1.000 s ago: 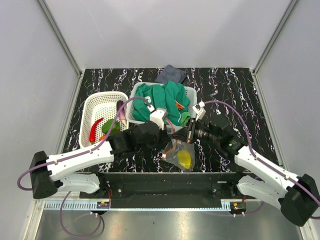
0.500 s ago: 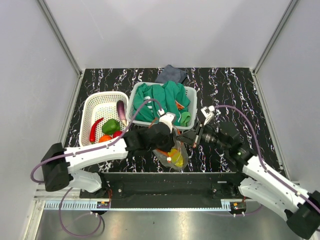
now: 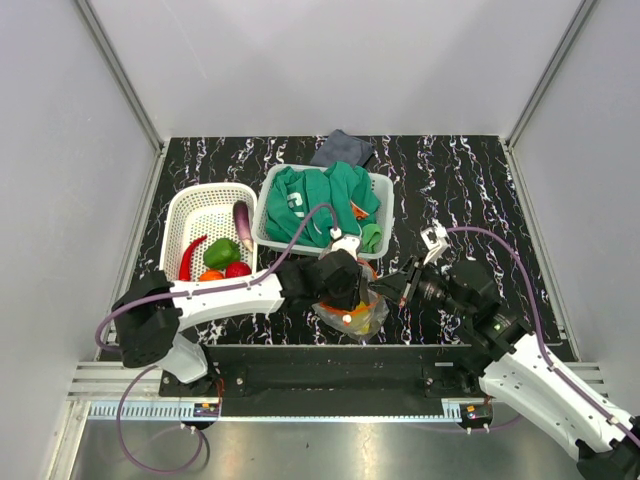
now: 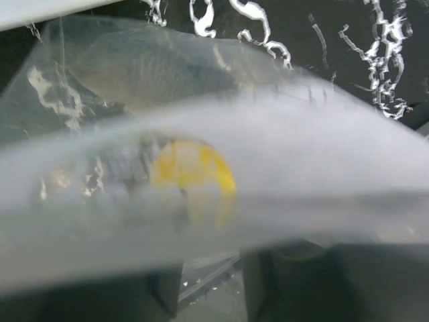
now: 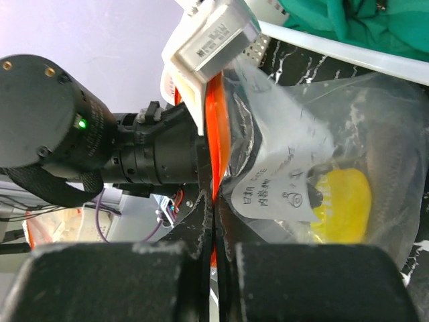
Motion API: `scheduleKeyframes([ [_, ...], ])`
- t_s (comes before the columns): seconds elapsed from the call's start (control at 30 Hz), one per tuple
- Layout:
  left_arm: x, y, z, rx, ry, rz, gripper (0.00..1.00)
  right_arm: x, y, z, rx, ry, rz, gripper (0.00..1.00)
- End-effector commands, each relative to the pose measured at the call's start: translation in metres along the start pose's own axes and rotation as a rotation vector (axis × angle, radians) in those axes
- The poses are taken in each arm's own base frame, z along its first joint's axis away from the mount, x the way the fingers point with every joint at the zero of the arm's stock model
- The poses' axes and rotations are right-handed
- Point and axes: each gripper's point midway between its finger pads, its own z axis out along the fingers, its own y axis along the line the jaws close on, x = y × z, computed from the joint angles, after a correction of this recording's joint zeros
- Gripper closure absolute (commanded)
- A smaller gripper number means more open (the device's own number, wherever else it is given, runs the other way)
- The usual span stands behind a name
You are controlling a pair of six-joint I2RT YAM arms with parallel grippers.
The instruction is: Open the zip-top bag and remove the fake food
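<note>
The zip-top bag [image 3: 360, 312] hangs just above the table's front edge, held by my right gripper only. My right gripper [image 5: 214, 208] is shut on its orange-red zip strip [image 5: 218, 134]; in the top view this gripper [image 3: 393, 288] sits at the bag's right. My left gripper [image 3: 348, 284] is partly open at the bag's left. Its fingers [image 4: 127, 295] are mostly hidden behind the clear film [image 4: 201, 121]. One yellow fake food piece [image 5: 342, 204] lies inside the bag and also shows in the left wrist view [image 4: 191, 176].
A white perforated basket [image 3: 190, 215] at the left holds a red chili [image 3: 190, 258], a green pepper, a purple eggplant and red and orange fruits. A grey basket [image 3: 385, 190] behind the bag holds green cloth [image 3: 320, 195]. A dark cloth [image 3: 342, 147] lies further back.
The bag has stayed about as near the front edge as before. The left arm has reached further right, the right gripper has drawn back to the right, and the bag hangs between them.
</note>
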Motion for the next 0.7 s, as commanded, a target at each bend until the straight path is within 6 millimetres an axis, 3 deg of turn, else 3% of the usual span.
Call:
scheduleKeyframes([
  [0.0,0.002,-0.01,0.006,0.004,0.025,-0.081,0.58,-0.002,-0.004,0.001,0.023,-0.01,-0.026,1.0],
  [0.13,0.019,0.003,0.01,-0.064,0.07,-0.113,0.43,0.0,-0.006,0.002,0.032,-0.002,-0.034,1.0],
  [0.33,0.034,0.013,0.014,-0.11,0.104,-0.148,0.36,0.002,-0.01,0.004,0.042,0.012,-0.035,1.0],
  [0.67,0.033,0.008,0.039,-0.077,0.069,-0.138,0.35,0.003,-0.01,0.003,0.045,0.015,-0.032,1.0],
])
